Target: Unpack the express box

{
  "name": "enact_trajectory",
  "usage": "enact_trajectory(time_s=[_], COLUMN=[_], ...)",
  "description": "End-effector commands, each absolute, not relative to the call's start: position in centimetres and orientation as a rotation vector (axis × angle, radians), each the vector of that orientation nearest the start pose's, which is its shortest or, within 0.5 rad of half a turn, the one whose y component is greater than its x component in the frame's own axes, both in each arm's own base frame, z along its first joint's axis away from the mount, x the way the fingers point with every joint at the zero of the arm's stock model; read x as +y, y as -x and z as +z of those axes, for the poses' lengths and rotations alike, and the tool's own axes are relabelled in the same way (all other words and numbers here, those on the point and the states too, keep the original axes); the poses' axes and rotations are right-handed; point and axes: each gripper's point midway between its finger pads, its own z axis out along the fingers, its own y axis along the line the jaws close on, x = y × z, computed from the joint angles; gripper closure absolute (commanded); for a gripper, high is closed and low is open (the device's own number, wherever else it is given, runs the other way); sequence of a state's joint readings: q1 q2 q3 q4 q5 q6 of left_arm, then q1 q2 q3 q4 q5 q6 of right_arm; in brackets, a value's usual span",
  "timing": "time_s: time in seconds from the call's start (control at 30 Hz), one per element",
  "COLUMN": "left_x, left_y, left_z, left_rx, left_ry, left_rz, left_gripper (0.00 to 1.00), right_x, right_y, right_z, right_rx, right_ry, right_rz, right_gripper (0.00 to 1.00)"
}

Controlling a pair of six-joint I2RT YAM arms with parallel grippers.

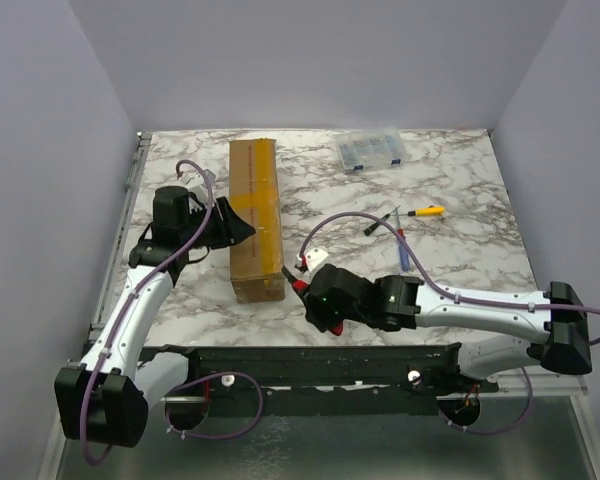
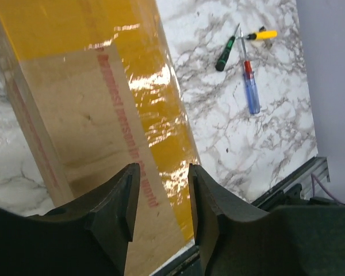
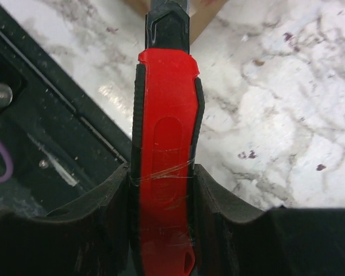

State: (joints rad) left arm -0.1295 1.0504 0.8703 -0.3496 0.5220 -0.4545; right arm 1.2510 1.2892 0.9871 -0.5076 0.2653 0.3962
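The express box point(image 1: 255, 215), a long brown carton with yellowish tape and red printing, lies lengthwise left of the table's centre. My left gripper point(image 1: 237, 228) is at its left side, about halfway along. In the left wrist view the box point(image 2: 92, 115) fills the picture behind my left gripper point(image 2: 161, 195), whose jaws stand apart with nothing between them. My right gripper point(image 1: 305, 287) is just off the box's near right corner, shut on a red utility knife point(image 3: 167, 103). The knife's black nose points at the box corner point(image 3: 210, 11).
A small clear plastic organiser case point(image 1: 371, 150) sits at the back right. A yellow-handled screwdriver point(image 1: 425, 211), a blue one point(image 1: 405, 250) and a green one point(image 1: 378, 222) lie on the marble to the right. A black rail point(image 1: 310, 362) runs along the near edge.
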Motion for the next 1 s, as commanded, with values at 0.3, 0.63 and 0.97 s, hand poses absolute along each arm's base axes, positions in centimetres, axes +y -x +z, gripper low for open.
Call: enact_trajectory(time_s=[0.3, 0.63, 0.97], left_x=[-10.6, -9.8, -9.5], left_y=[-25.5, -26.3, -26.4], left_z=[18.4, 15.2, 13.0], left_rx=[2.224, 2.286, 2.34], left_ry=[0.233, 0.361, 0.448], left_rz=[-0.671, -0.619, -0.595], left_gripper=[0.28, 0.37, 0.46], right_x=[33.8, 35.0, 34.9], right_y=[-10.6, -10.0, -10.3], right_z=[14.1, 14.4, 13.8], right_rx=[2.323, 2.329, 2.344], right_ry=[0.939, 0.958, 0.943], right_rz=[0.409, 0.391, 0.336], right_gripper=[1.0, 1.0, 1.0])
